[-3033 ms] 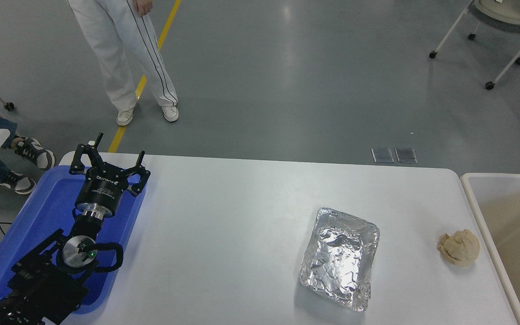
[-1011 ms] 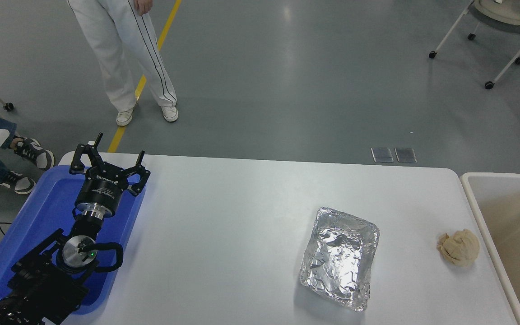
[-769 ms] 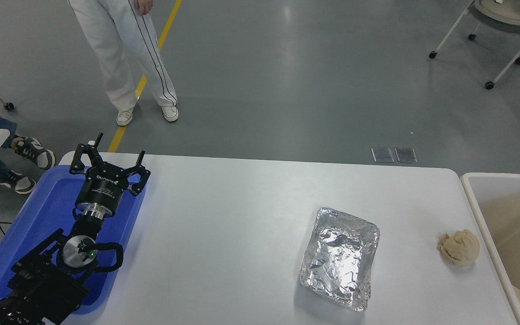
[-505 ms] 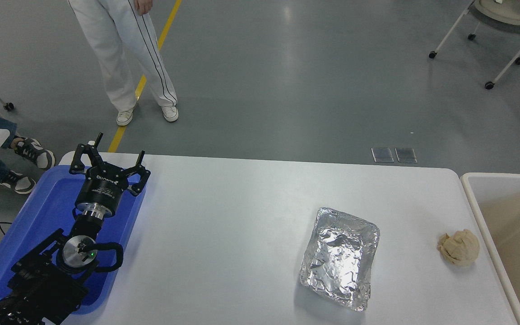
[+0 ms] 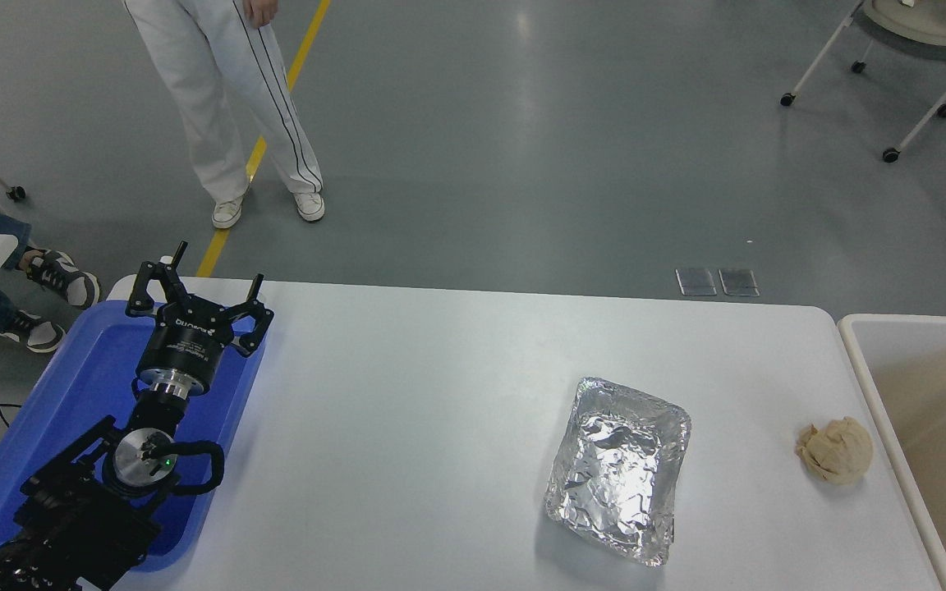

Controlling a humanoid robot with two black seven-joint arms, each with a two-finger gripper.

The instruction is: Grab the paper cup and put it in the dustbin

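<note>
Head view: grey floor beyond the white desk [image 5: 407, 394], a person [image 5: 227, 107] standing far left. My left hand [image 5: 198, 289] hovers over the blue tray [image 5: 87, 369], fingers spread wide, empty. Foil tray [image 5: 619, 468], tan paper ball [image 5: 834, 449], dustbin [image 5: 867, 386] at right edge. Paper cup unseen; its rim, glimpsed in the bin earlier, gone.

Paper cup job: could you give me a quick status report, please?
Left gripper open, parked over blue tray; right arm out of view. No cup in sight on table. Dustbin at right edge. Foil tray and paper ball remain.
</note>
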